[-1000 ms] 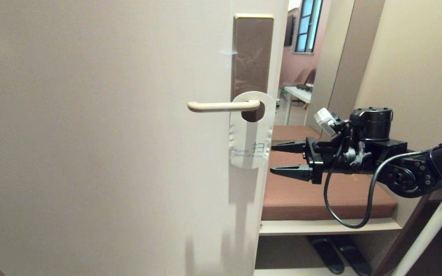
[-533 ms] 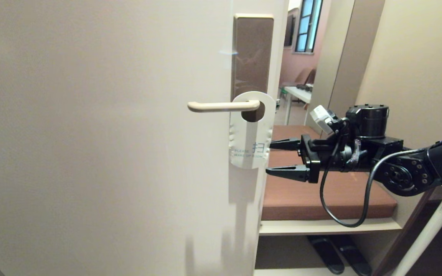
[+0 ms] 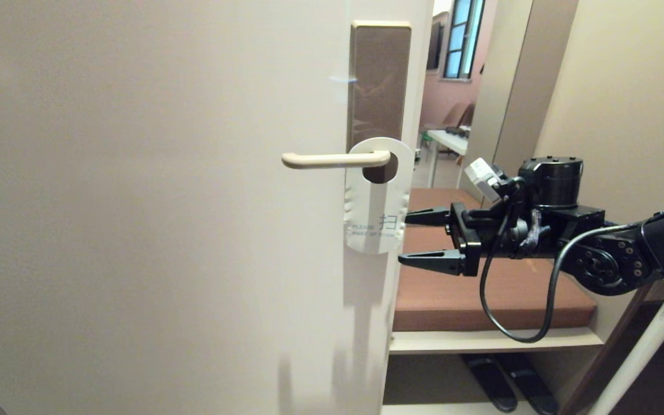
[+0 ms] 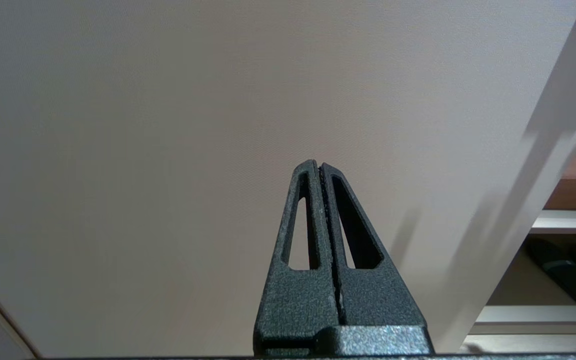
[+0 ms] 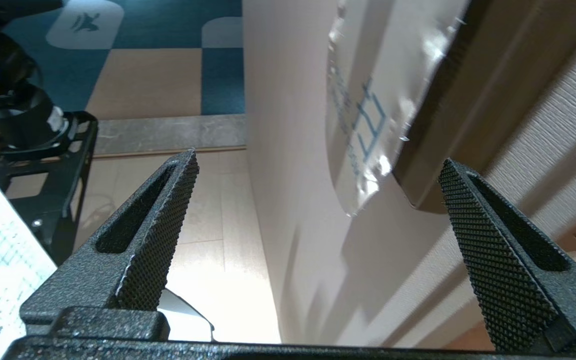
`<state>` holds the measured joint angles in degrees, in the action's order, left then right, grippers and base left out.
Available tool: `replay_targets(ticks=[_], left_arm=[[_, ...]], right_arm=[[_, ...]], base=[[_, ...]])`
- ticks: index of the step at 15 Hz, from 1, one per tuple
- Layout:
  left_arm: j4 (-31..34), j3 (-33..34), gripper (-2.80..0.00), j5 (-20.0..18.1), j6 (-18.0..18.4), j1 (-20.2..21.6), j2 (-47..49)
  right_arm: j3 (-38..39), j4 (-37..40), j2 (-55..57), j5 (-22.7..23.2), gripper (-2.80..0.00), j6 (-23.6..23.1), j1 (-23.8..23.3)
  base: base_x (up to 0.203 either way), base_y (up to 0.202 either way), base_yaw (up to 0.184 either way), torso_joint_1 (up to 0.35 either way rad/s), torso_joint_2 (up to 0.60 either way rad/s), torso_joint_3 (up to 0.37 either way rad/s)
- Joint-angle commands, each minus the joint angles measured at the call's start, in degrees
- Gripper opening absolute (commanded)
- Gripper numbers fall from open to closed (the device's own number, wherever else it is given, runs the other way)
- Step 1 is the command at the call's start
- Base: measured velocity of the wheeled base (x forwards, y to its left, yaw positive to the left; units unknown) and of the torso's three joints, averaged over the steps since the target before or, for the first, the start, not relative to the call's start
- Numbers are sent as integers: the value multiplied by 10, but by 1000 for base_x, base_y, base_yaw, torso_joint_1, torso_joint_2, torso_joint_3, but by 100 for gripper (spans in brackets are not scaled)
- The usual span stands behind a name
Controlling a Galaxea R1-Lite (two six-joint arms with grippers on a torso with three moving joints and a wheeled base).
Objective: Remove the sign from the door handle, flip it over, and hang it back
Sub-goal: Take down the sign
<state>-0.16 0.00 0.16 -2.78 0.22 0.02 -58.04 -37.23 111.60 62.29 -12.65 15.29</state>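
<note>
Our right gripper (image 3: pixel 415 236) stands wide open at about three o'clock from the sign (image 3: pixel 376 199), level with the card's lower half and pointing at it from the side. Its two black fingers (image 3: pixel 433 260) are spread one above the other; the upper tip sits just beside the card's right edge, and we cannot tell whether it touches. From the right wrist view we see the card's bottom corner (image 5: pixel 368 135) between the spread fingers (image 5: pixel 153 230), with nothing clamped.

We see the sign hanging from the door handle (image 3: pixel 335 159), its oval hole looped over the lever close to the brown plate (image 3: pixel 379 80). Its white side faces us, with pale blue print near six o'clock on the card. The lever runs out toward nine o'clock across the cream door (image 3: pixel 153 202), and the card lies flat against the door by its open edge.

Beyond the door edge, at four o'clock from the sign, we see a brown cushioned bench (image 3: pixel 482 294) with dark slippers (image 3: pixel 510 383) on a shelf under it.

Our left gripper (image 4: pixel 320 172) is shut, fingers pressed together, low in front of the plain door face.
</note>
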Motion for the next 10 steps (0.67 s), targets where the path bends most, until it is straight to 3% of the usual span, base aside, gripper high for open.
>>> replay_targets(ticks=[1,10], left_arm=[[0,0,-280,0,0,0,0],[0,0,-280,0,0,0,0]], right_arm=[[-3,-2,-3,6,0,-1,6],[0,-1,-13,13,0,-1,15]], base=[[0,0,0,0,0,0],[0,0,0,0,0,0]])
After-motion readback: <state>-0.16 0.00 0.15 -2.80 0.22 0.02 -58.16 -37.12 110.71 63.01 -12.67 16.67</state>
